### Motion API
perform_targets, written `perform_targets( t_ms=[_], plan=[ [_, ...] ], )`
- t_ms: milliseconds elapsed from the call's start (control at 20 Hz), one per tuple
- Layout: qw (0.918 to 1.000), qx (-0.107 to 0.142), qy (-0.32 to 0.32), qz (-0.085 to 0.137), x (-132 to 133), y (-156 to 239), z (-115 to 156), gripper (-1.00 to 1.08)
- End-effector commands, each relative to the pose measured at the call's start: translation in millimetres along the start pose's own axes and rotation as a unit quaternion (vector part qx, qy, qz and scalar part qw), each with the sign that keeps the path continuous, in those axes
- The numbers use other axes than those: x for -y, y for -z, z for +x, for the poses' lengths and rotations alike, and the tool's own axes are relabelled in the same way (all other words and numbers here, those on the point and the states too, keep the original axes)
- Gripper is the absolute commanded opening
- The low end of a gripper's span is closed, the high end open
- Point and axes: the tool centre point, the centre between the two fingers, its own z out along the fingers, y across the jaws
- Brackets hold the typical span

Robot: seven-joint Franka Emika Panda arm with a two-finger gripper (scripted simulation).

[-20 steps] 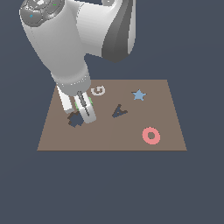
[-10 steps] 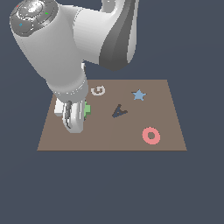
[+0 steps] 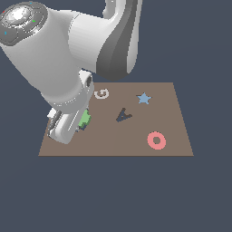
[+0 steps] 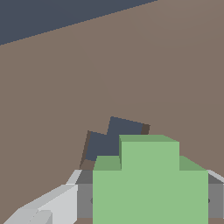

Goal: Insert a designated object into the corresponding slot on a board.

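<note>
Brown board, arm hiding slot outside, wrist shows it, tool clamped on green block

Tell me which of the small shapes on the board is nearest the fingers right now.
The green block, held at the fingers near the board's left edge in the exterior view. The white G, blue star and pink ring lie farther away.
</note>
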Motion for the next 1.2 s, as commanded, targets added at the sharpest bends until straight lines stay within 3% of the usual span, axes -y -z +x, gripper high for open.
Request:
perform_targets(
  t_ms=[0,500,1150],
  plan=[
    [0.9995,0.0,-0.031,0.0,3.9,0.4,1.9,-1.0],
    [0.9947,0.0,-0.103,0.0,11.7,0.6,7.8,-1.0],
    [0.9937,0.0,-0.112,0.0,12.4,-9.4,8.9,-1.0]
  ],
)
